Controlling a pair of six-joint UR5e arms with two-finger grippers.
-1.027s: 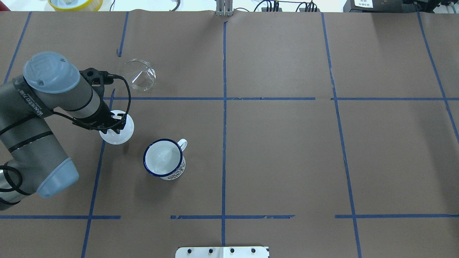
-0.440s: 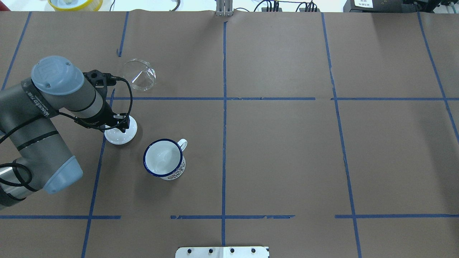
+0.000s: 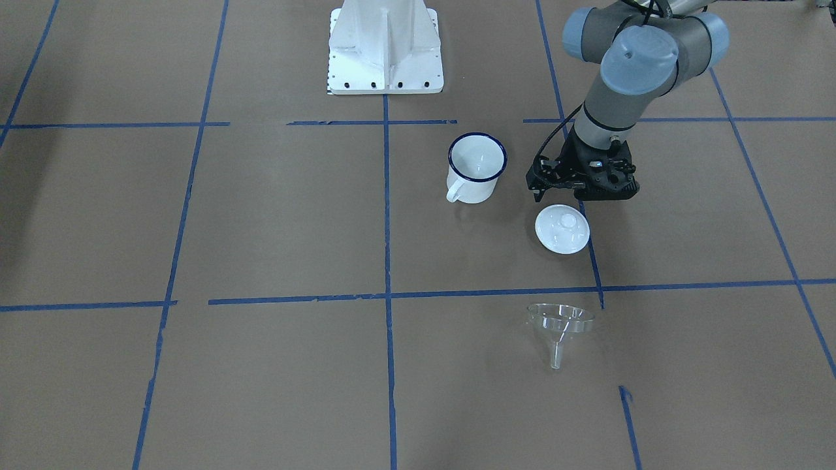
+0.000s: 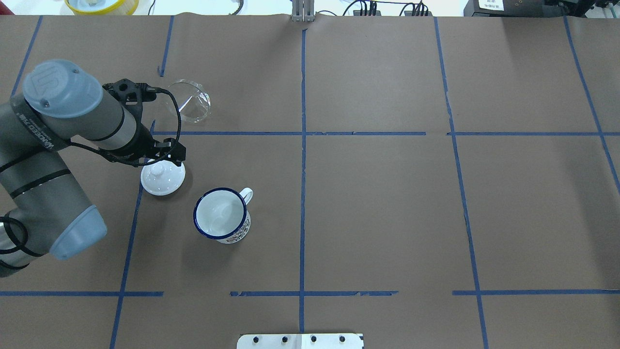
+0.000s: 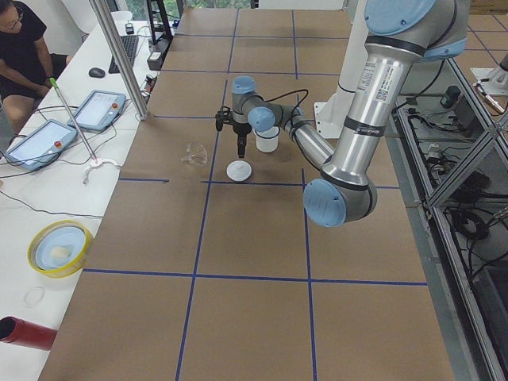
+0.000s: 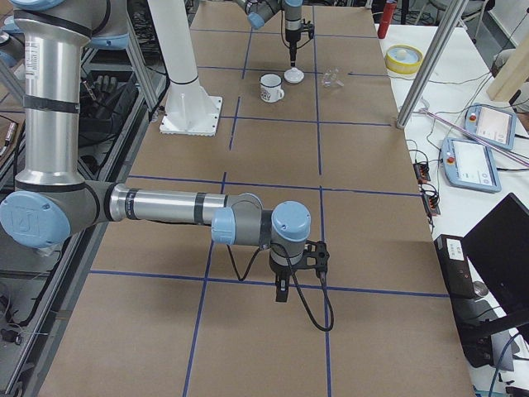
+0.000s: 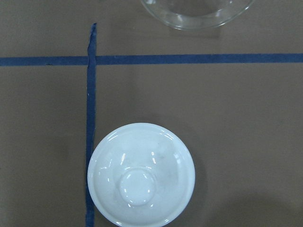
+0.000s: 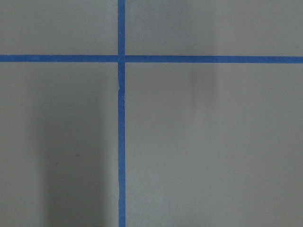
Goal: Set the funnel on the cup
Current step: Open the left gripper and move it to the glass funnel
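Showing, with the overhead view read as a clock face, the left tool (image 4: 164,152) hanging above the desk (image 4: 387,203), just off the far edge of the white knobbed lid (image 4: 162,178) at its 12 o'clock; whether its jaws stand apart or together cannot be told. The funnel (image 4: 189,101) lies on its side at about 1 o'clock from that tool, near it and ungrasped, its long axis apparently running away from the robot, stem outward. The cup (image 4: 222,214) stands upright between 4 and 5 o'clock. The right tool (image 6: 281,291), its state likewise unreadable, hangs well apart from all three; the left tool is plainly the nearer.
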